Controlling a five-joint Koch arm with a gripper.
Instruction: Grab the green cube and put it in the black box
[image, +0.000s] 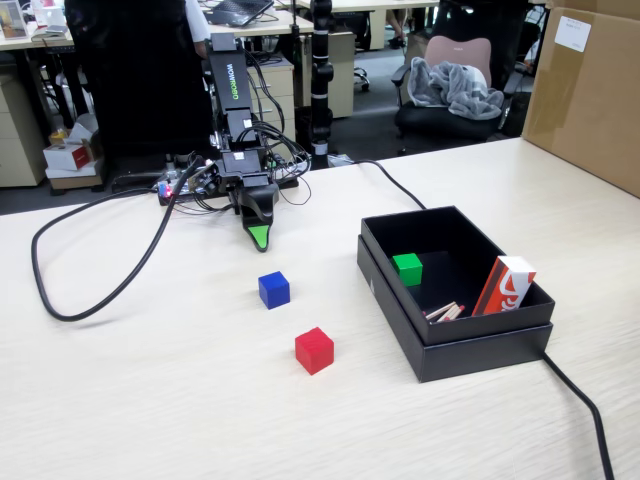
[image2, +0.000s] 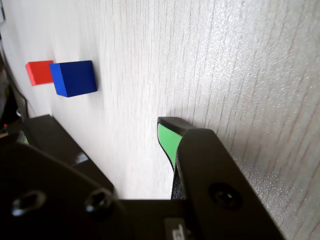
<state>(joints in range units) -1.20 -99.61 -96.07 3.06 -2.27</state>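
The green cube (image: 407, 268) lies inside the black box (image: 452, 350) near its far left corner, on the right of the table in the fixed view. My gripper (image: 258, 236) hangs tip-down over the table by the arm's base, well left of the box and just behind the blue cube (image: 273, 289). Its green finger pad (image2: 169, 140) is bare in the wrist view, with table showing beside it. The gripper (image2: 97, 137) stands open and holds nothing.
A red cube (image: 314, 350) sits in front of the blue cube (image2: 75, 78); both also show in the wrist view, the red cube (image2: 39, 73) behind. A red-and-white packet (image: 503, 285) leans in the box. A black cable (image: 90, 290) loops at left, another (image: 585, 410) runs at front right. A brown carton (image: 590, 90) stands at far right.
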